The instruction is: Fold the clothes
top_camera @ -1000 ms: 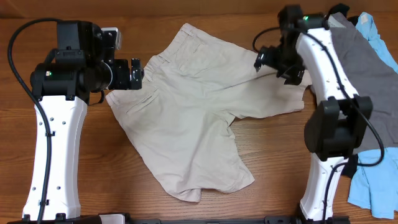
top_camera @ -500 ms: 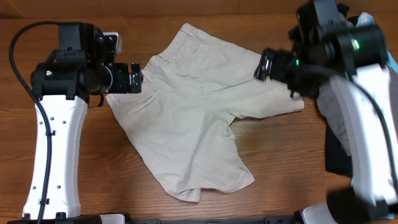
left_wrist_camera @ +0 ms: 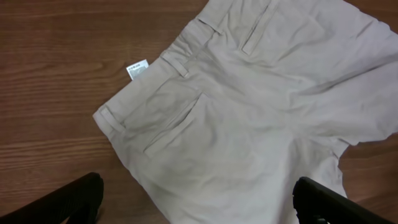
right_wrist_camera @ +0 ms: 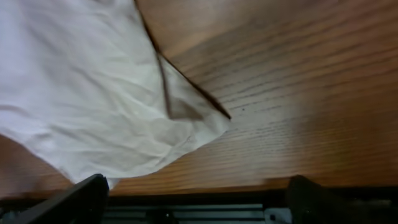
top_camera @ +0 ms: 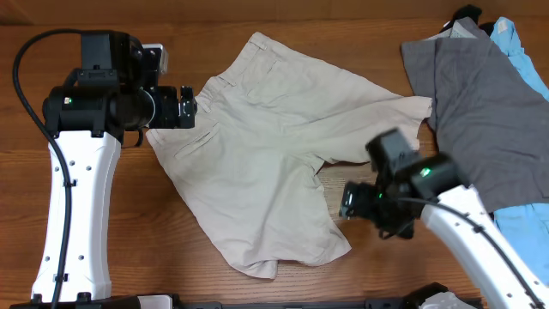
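The beige shorts (top_camera: pixel 266 146) lie spread flat on the wooden table, back side up, waistband toward the upper left and both legs toward the lower right. My left gripper (top_camera: pixel 187 105) hovers open beside the waistband's left end. In the left wrist view the shorts (left_wrist_camera: pixel 249 106) show a welt pocket and a small white tag (left_wrist_camera: pixel 137 68), and the left gripper (left_wrist_camera: pixel 199 211) holds nothing. My right gripper (top_camera: pixel 350 202) is open and empty just right of the lower leg's hem. The right wrist view shows that hem corner (right_wrist_camera: pixel 186 118) ahead of the right gripper (right_wrist_camera: pixel 199 208).
A grey garment (top_camera: pixel 489 112) lies at the right, close to the shorts' upper leg. A light blue garment (top_camera: pixel 519 249) lies under it, also showing at the far right corner. The table's front edge (right_wrist_camera: pixel 249 180) is just below the right gripper.
My right arm has swung from the upper leg's hem at the back right down to the front, beside the lower leg's hem. The grey garment is now uncovered. The left arm has not moved.
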Robot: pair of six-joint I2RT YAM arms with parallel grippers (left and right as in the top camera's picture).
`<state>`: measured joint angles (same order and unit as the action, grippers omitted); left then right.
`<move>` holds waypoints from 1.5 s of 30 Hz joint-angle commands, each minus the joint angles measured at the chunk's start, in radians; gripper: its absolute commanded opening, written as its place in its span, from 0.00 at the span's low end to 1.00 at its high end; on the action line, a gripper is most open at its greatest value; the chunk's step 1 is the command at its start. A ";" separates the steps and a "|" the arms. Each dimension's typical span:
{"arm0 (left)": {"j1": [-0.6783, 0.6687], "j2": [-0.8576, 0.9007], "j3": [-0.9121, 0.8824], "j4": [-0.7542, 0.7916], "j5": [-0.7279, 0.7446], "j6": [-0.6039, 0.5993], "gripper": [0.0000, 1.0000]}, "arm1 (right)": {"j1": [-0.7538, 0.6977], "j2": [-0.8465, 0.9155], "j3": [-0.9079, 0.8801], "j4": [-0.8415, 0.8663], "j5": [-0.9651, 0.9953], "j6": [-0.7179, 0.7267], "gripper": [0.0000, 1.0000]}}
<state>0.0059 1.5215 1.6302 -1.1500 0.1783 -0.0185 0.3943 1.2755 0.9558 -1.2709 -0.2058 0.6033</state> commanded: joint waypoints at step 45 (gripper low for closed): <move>-0.008 0.002 0.008 0.010 -0.040 0.019 1.00 | 0.031 0.103 -0.430 0.533 -0.204 0.209 0.21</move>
<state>0.0059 1.5215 1.6302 -1.1439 0.1474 -0.0185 0.4152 1.3399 0.5323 -0.7475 -0.4065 0.7773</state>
